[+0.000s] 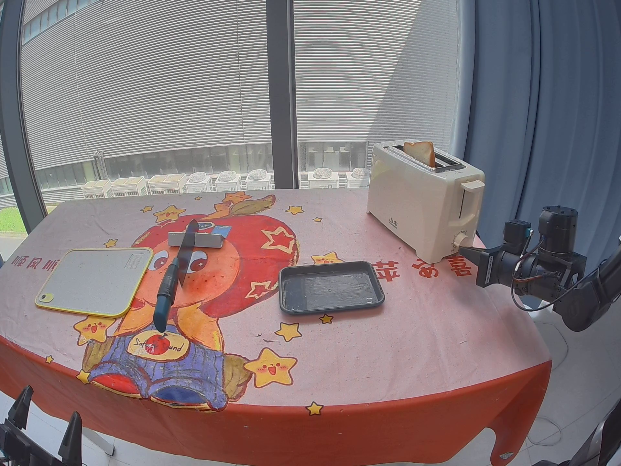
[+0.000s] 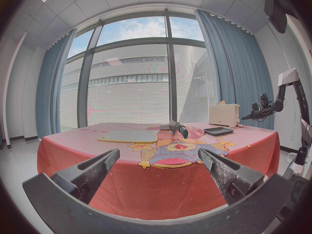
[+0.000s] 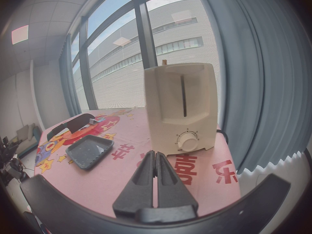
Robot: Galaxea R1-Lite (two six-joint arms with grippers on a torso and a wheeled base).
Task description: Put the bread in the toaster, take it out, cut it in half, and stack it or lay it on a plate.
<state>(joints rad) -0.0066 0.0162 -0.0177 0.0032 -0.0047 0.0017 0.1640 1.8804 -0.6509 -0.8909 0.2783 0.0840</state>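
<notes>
A slice of bread sticks up out of a slot of the cream toaster at the table's far right. My right gripper is shut and empty, its tip just in front of the toaster's lever end, near the dial. A dark rectangular plate lies at the table's middle. A knife with a blue handle leans its blade on a small grey rest. The pale cutting board lies at the left. My left gripper hangs open just in front of the table's near left edge.
The table carries a red cartoon cloth that drapes over its front edge. A window with a dark post runs behind it, and blue curtains hang at the right close to the toaster.
</notes>
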